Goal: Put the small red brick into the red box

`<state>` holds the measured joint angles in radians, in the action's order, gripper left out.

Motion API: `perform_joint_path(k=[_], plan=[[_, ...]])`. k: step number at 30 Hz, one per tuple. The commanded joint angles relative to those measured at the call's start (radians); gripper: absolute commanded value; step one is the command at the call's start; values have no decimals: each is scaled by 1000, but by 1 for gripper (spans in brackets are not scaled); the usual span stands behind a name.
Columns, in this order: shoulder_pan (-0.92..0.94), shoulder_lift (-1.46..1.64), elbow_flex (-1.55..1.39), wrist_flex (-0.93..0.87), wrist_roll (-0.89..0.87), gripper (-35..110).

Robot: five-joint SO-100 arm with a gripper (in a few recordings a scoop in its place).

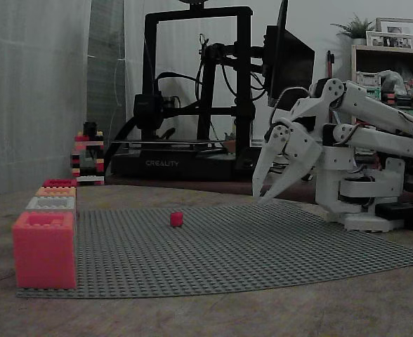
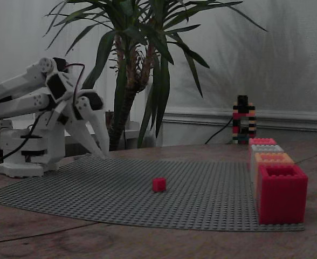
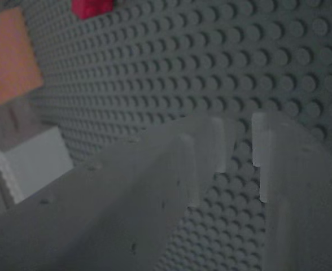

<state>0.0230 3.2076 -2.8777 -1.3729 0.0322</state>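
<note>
The small red brick (image 1: 176, 219) sits on the grey baseplate (image 1: 263, 246), well apart from the open end effector (image 1: 266, 194).

Open baseplate between the gripper and the row of boxes

The grey studded baseplate (image 1: 263, 246) is bare around the small red brick (image 1: 176, 219), which stands alone near its middle, so there is free room on every side of it. The white gripper (image 1: 263, 196) hangs above the plate's far edge, fingers slightly apart, nothing between it and the brick. The boxes stand in one row along the plate's side: the red box (image 2: 281, 193) at the near end in that view, open on top, the orange box (image 2: 271, 158) touching it behind.
</note>
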Motion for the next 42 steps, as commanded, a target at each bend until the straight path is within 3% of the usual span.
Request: perform_joint_path(k=[1,23,33,37,42], plan=[[17,14,11,-14,12,0],[18,-60,25,46,25,0],[78,-750,426,314,-29,7],[91,-1029,600,324,-61,16],[97,-1338,825,273,-107,17]])
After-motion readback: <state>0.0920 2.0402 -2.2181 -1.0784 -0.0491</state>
